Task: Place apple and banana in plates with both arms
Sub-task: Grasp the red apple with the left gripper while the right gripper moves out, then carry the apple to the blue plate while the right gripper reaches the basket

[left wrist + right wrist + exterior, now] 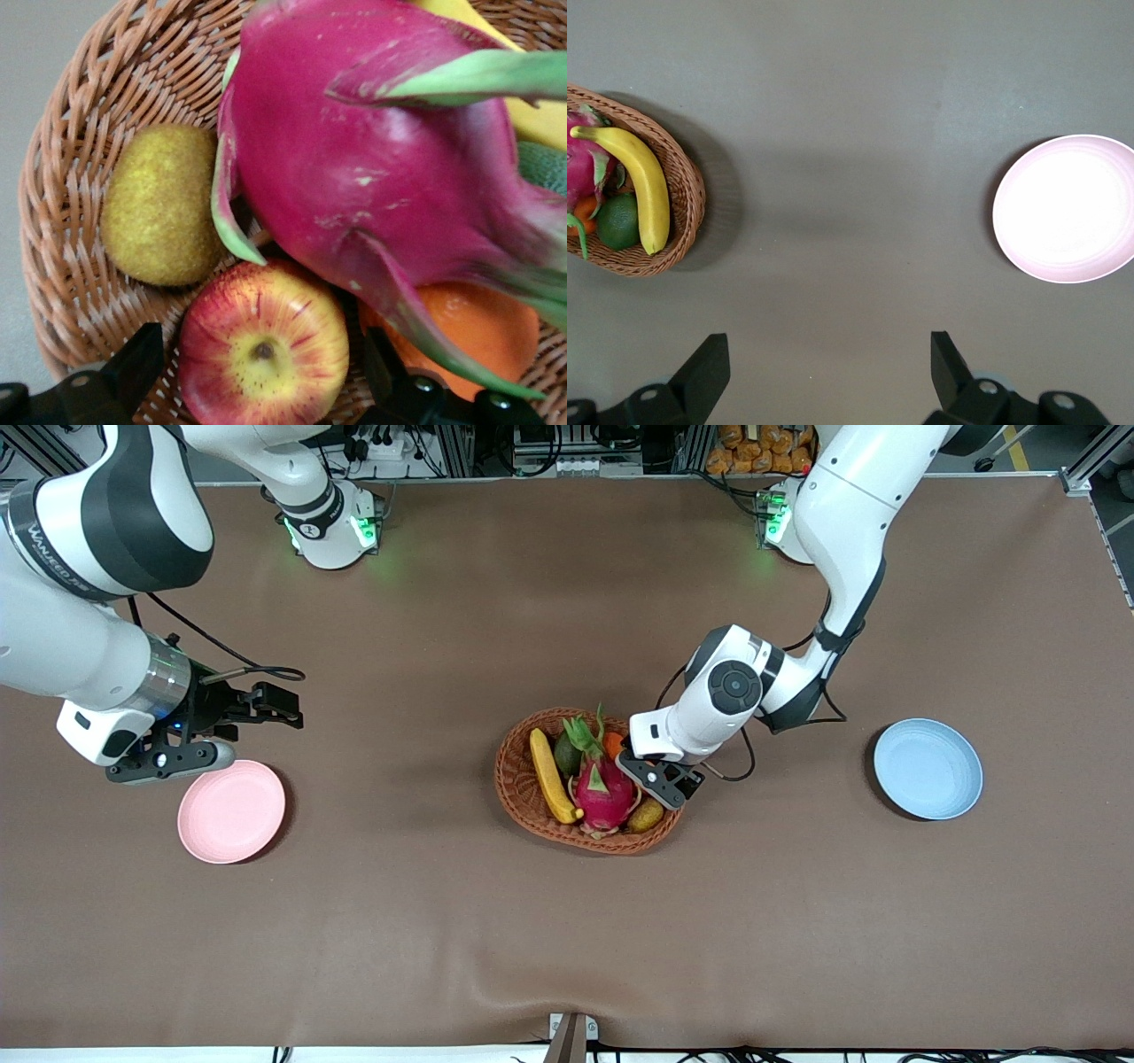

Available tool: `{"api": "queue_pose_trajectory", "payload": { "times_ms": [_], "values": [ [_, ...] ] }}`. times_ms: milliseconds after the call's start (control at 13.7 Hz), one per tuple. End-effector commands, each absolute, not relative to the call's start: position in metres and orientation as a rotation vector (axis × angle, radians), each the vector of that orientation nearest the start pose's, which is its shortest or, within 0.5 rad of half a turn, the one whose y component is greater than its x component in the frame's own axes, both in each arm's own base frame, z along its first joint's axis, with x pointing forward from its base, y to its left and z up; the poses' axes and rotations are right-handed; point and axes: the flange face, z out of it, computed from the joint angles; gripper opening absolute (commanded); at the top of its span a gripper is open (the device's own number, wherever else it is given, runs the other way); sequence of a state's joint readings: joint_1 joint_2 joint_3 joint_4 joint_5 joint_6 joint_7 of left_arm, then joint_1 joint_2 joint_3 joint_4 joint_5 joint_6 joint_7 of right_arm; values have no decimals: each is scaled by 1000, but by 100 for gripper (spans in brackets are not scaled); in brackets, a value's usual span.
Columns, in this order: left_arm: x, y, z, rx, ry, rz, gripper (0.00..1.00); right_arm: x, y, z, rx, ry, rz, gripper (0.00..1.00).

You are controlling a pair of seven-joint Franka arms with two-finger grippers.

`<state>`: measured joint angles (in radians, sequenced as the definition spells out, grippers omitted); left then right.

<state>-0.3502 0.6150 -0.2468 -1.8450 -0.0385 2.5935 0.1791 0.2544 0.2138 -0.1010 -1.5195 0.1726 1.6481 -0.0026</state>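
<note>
Woven basket (pixel 80 266): left tool (pixel 266 376) spread wide around apple (pixel 264 350), seemingly untouched; right tool (pixel 824 372) open.

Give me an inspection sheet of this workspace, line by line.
Surface: brown table cover, a small metal bracket at the edge nearest the front camera.
Job's things: apple and banana in the basket; pink plate and blue plate bare.
Clutter: dragon fruit, kiwi-like fruit, orange fruit, green fruit share the basket.
Grippers: left gripper open astride the apple; right gripper open over bare table near the pink plate.
Cables: black leads along both wrists.
Surroundings: equipment past the table's edge by the bases.
</note>
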Motion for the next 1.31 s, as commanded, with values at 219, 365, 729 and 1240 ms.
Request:
{"api": "queue_pose_trajectory", "payload": {
  "times_ms": [219, 365, 729, 1240],
  "values": [
    [555, -359, 234, -3105, 1161, -232, 23, 605, 119, 532, -2984, -191, 155, 100],
    [552, -354, 255, -3094, 1162, -173, 22, 604, 120, 532, -2984, -193, 155, 100],
    [535, -340, 336, -3111, 977, 16, 23, 603, 120, 532, -2982, -194, 166, 100],
    [568, -194, 410, -3166, 586, 97, 31, 603, 120, 532, -2982, -199, 166, 100]
  ]
}}
